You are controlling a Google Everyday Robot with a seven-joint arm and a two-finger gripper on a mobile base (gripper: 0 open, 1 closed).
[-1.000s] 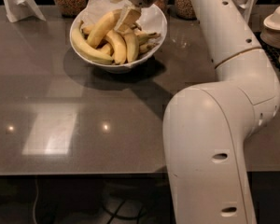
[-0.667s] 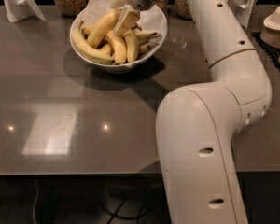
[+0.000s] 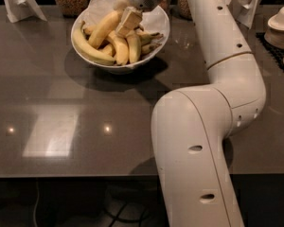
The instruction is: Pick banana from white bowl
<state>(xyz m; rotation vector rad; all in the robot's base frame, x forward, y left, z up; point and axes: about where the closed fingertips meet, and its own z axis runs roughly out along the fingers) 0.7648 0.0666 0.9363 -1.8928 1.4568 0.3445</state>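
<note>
- One arm is all this robot has, and it reaches over the table (image 3: 61,112) from the right, with its gripper (image 3: 128,21) down inside the white bowl (image 3: 132,68) at the far left of the table.
- Several bananas fill that bowl. The plump golden banana (image 3: 103,29) lies on top of the heap, propped up at a slant.
- Its long axis runs from low at the bowl's left side up toward the far right, so its raised end points straight at the gripper.
- The gripper sits at that upper end, touching it or just beside it, and the rest of the fruit trails away down and to the left.
- From where I stand I cannot tell whether the jaws are open or closed on it.
- A slimmer curved banana (image 3: 87,48) hugs the near-left rim just under the plump one, and shorter ones (image 3: 132,46) stand packed below the gripper.
- My guess is that a clean lift depends on the hold crossing the fruit's width near that raised end, then rising straight up.
</note>
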